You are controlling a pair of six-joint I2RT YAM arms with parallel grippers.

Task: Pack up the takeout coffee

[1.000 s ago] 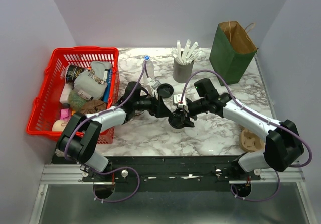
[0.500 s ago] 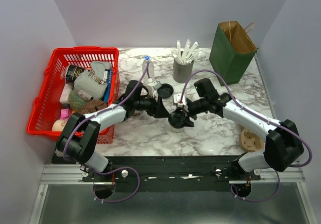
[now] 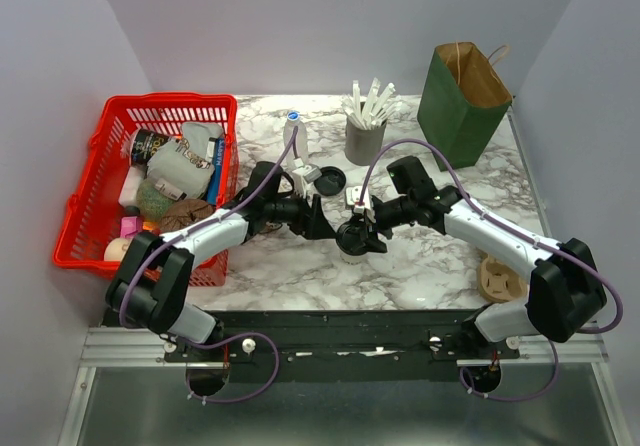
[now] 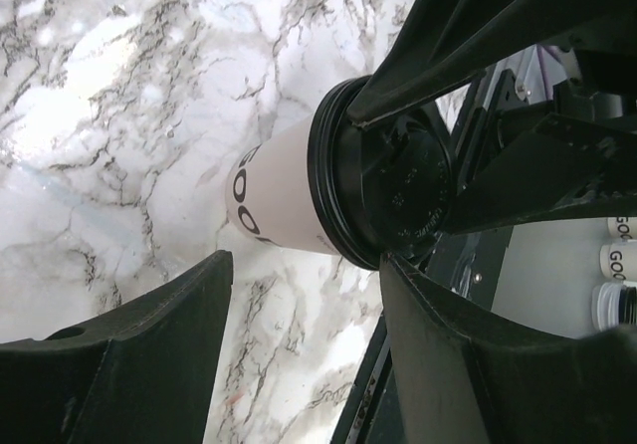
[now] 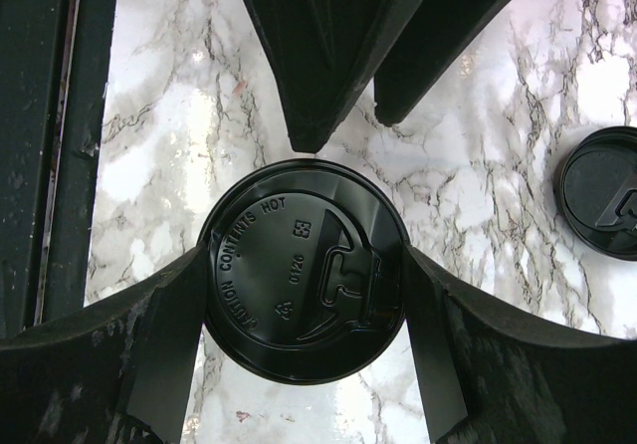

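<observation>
Overhead look at a white marble counter (image 3: 430,266), with two robot arms reaching in from the near edge. Standing upright toward the near edge, about midway between the left and right edges: the takeout coffee (image 5: 299,275), a cream-white paper cup with dark lettering on its side and a black round lid with raised print. Right claw (image 3: 362,228) closed around the lid, one finger flush against each side, the cup's base down on the counter. Left claw (image 3: 318,220) reaching in from the left, fingers spread apart and gripping nothing, tips just at the lid's rim on the side away from the right wrist. Just beyond the cup toward the far edge, a loose black lid (image 3: 330,179) flat on the marble. At the far edge, near the middle, a grey cup of white sticks (image 3: 363,142). In the far right corner, an open green paper bag (image 3: 455,106), upright. Along the left edge, a red basket (image 3: 170,98) full of mixed packets and tubs. Close to the near right corner, a round tan object (image 3: 500,278), too small to make out.
</observation>
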